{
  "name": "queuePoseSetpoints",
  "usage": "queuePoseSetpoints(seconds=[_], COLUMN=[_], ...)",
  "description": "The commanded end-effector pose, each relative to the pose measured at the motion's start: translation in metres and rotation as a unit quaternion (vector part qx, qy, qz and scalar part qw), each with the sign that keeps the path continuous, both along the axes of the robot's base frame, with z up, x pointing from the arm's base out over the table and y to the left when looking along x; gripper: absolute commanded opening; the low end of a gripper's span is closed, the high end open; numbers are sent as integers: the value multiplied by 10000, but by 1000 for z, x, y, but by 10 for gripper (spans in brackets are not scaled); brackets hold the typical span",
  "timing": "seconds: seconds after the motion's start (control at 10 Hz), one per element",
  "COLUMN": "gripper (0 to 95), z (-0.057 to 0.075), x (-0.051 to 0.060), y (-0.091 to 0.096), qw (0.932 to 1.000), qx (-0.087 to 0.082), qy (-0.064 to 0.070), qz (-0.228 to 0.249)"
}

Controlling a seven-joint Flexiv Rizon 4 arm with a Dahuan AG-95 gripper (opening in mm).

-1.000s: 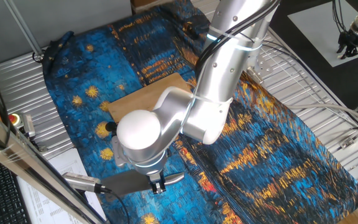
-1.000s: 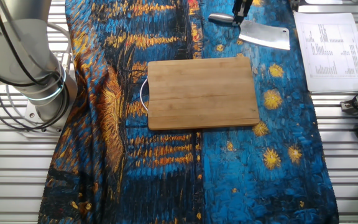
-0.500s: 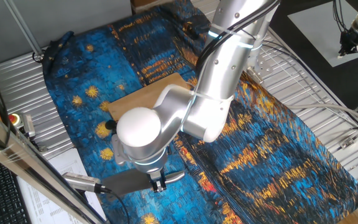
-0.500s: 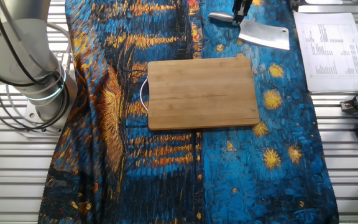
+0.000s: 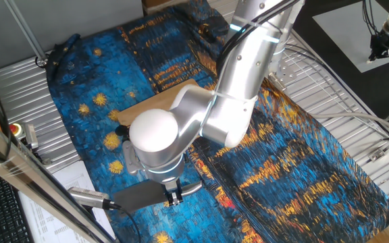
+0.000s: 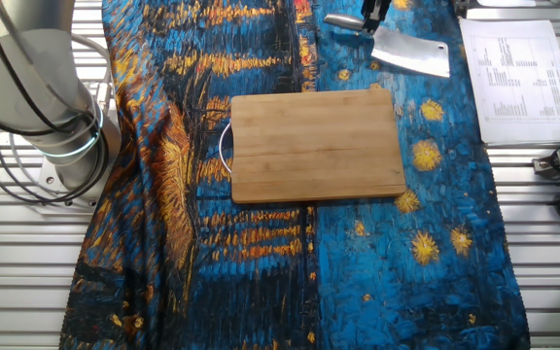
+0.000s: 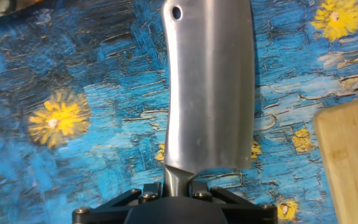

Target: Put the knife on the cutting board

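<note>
Knife (image 6: 411, 52) is sitting in the grip of the hand (image 6: 368, 23), whose two fingers are closing on it where the shiny handle meets the broad grey blade. In the other fixed view the blade is pointing toward the printed papers (image 6: 510, 68) and the handle is sticking out the opposite way, near the far edge of the surface. Whether the blade is resting on the starry blue and orange cloth (image 6: 261, 262) or hanging just above it cannot be told. In the hand view the blade (image 7: 209, 87) is running straight away from the fingers, with a small hole near its far corner. The cutting board (image 6: 317, 145) is lying flat on the cloth, just beside the knife and not touching it; one corner of it (image 7: 350, 162) is showing in the hand view. In one fixed view the arm's white joint (image 5: 155, 135) is hiding much of the board.
</note>
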State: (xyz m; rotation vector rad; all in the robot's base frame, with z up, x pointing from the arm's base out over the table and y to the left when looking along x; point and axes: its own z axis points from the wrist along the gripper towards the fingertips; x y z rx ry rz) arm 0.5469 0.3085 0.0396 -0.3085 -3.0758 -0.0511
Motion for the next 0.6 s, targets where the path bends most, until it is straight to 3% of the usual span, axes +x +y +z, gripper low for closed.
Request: queuePoseSetpoints(seconds=[0.1, 0.6], gripper=[0, 0], z=[-1, 25], x=[0, -5], y=[1, -13], qw=[10000, 9997], qx=[5, 38], qy=[18, 71], qz=[9, 247])
